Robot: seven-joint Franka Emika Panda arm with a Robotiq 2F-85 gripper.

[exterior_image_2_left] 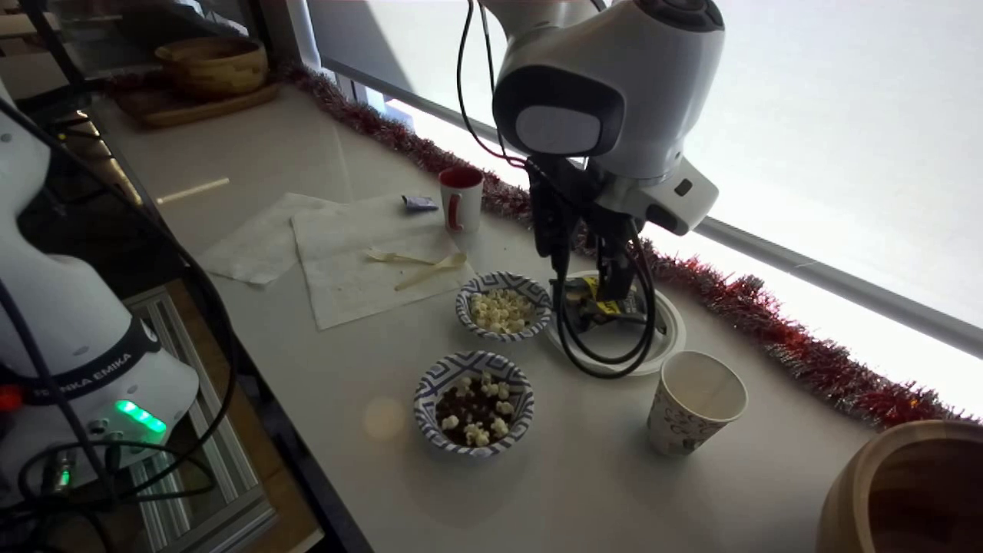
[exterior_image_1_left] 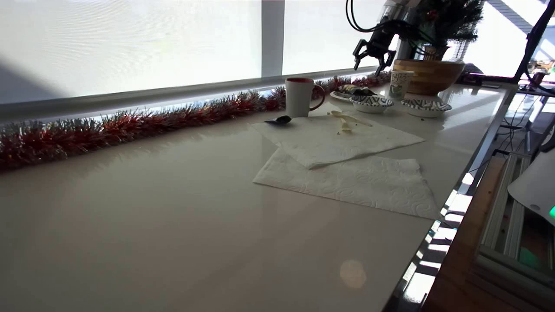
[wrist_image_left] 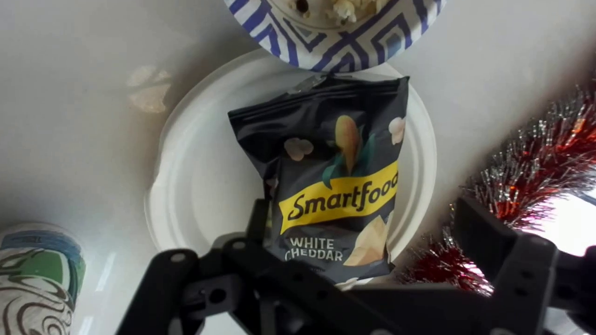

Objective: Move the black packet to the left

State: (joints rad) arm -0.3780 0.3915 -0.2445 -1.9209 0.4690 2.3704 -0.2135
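The black packet (wrist_image_left: 340, 153) is a crinkled foil bag with a yellow Smartfood band. It lies on a white plate (wrist_image_left: 421, 139) near the window side. It also shows on the plate in both exterior views (exterior_image_1_left: 357, 89) (exterior_image_2_left: 585, 307), partly hidden by the arm's cables in one of them. My gripper (wrist_image_left: 362, 209) is open and empty, pointing down. In an exterior view the gripper (exterior_image_1_left: 367, 70) hangs above the plate with a gap to the packet. In the wrist view the fingers stand wide apart, and the packet's lower part lies between them, nearer one finger.
A popcorn bowl (exterior_image_2_left: 503, 307) touches or overlaps the plate's edge. Another patterned bowl (exterior_image_2_left: 474, 403) and a paper cup (exterior_image_2_left: 695, 403) stand near. A red-and-white mug (exterior_image_2_left: 462, 201), paper towels (exterior_image_2_left: 353, 276) with pale cutlery, and a small dark item (exterior_image_2_left: 420, 203) lie farther along. Tinsel (exterior_image_2_left: 737, 299) lines the window.
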